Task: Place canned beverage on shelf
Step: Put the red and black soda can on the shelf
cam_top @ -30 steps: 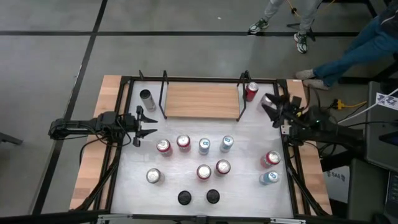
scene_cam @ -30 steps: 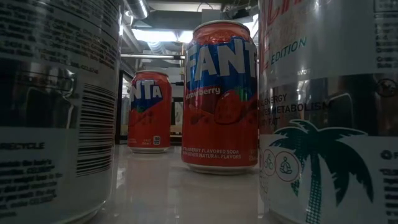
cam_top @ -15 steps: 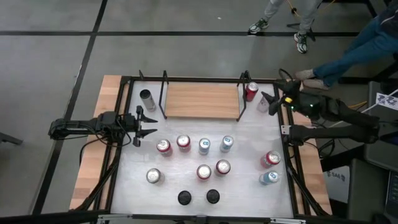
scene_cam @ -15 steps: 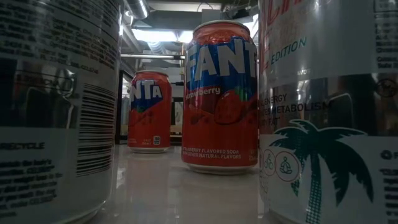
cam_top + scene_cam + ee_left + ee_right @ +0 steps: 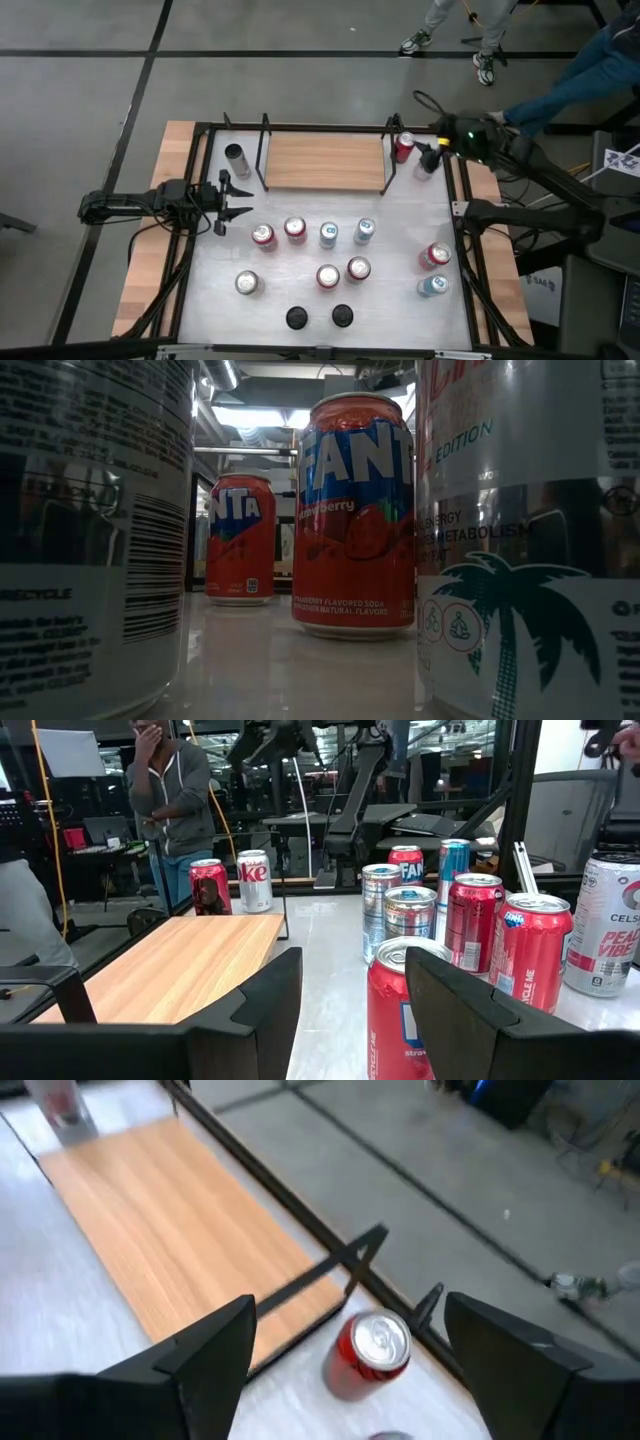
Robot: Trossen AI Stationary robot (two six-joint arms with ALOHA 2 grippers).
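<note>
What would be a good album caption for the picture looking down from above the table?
Right end effector hovers open near a red can beside the empty shelf; left end effector waits.

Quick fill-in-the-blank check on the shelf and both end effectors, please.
1. The shelf holds ____ cans.
2. The right end effector hovers near the ____ can beside the shelf.
3. Seen through the right wrist camera, its fingers are ____.
4. The left end effector holds ____.

Missing words: no; red; open; nothing
</note>
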